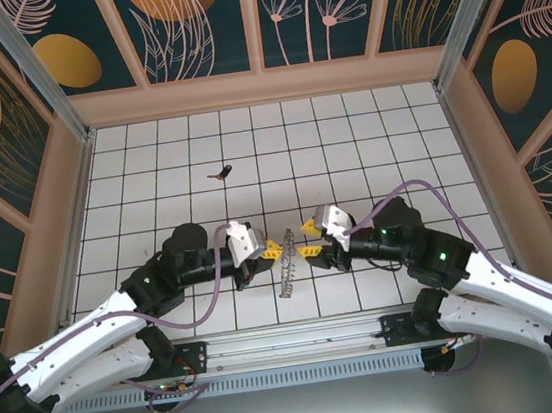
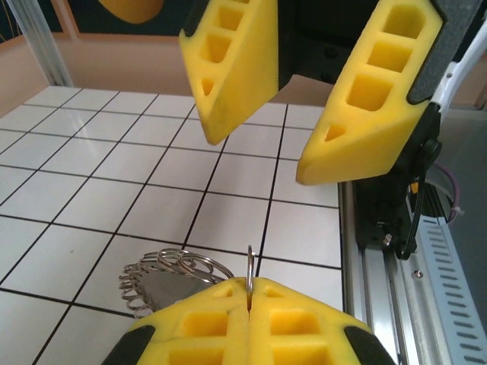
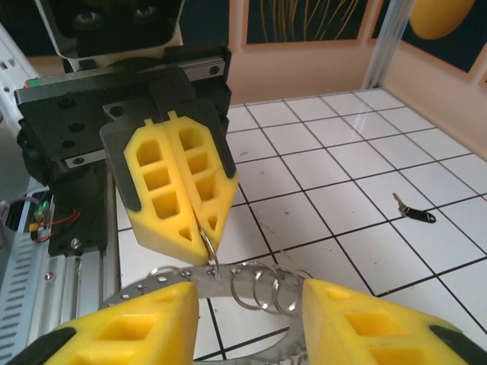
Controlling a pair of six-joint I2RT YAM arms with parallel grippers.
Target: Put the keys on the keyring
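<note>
The tabletop point(image 1: 148, 152) is white and divided into square tiles by black lines. Around it stand walls point(image 1: 27, 66) painted dark blue-green with pale flowers and orange circles. Near the front edge, in the middle between the two arms, is the keyring point(image 1: 285, 278), a grey metal hoop with many small wire loops along its rim. The left pincer point(image 1: 271, 252) is directly at the left of the keyring and is fully closed. In its own wrist view the two yellow fingertips point(image 2: 289, 319) press together, and one thin loop of the keyring stands upright in the seam between them. The rest of the keyring spreads out below this loop, held up in the air, well clear of the tiles. The right pincer point(image 1: 309, 241) is directly at the right of the keyring and faces the left one. Its jaws are apart, with a clear gap, and they hold nothing. In the right wrist view its two yellow fingers point(image 3: 129, 334) stand one on each side of the row of loops, but whether they touch the metal I cannot tell. The key point(image 1: 222, 173), a small dark piece with a thin metal tail, lies flat on the tiles well beyond the keyring, toward the back wall and a little to the left, apart from both pincers.
</note>
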